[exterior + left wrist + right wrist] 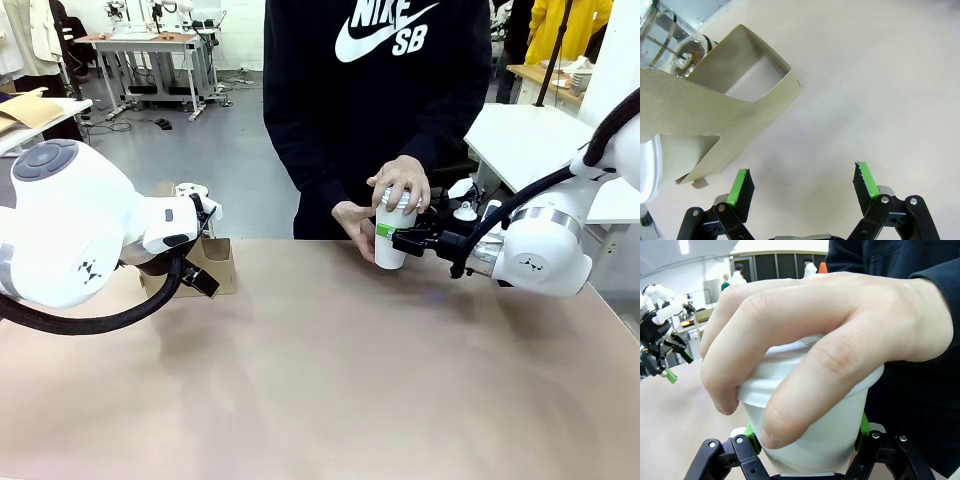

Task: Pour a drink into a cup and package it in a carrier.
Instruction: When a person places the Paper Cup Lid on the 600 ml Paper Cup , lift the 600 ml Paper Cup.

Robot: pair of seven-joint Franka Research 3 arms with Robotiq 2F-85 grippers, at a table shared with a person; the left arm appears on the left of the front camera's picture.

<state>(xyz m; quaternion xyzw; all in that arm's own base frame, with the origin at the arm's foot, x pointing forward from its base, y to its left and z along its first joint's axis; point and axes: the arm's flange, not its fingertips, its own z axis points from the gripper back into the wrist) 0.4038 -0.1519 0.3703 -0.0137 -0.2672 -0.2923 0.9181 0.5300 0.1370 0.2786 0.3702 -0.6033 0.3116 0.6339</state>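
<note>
A white paper cup (390, 250) with a white lid is held up off the table near its far edge, and my right gripper (393, 238) is shut on its side. The person presses one hand (401, 183) down on the lid and holds the other beside the cup. In the right wrist view that hand (815, 335) covers the lid, and the cup (825, 430) sits between my green pads. The brown cardboard carrier (216, 263) stands at the far left. My left gripper (203, 278) is open just next to it. In the left wrist view, the carrier (740, 100) lies ahead of the open fingers (742, 187), apart from them. The drink's glass pitcher (665, 40) stands behind it.
The person stands close against the far edge of the table (330, 380). Bare tan tabletop stretches between the two arms and toward the near edge. A white table (520, 130) sits behind my right arm.
</note>
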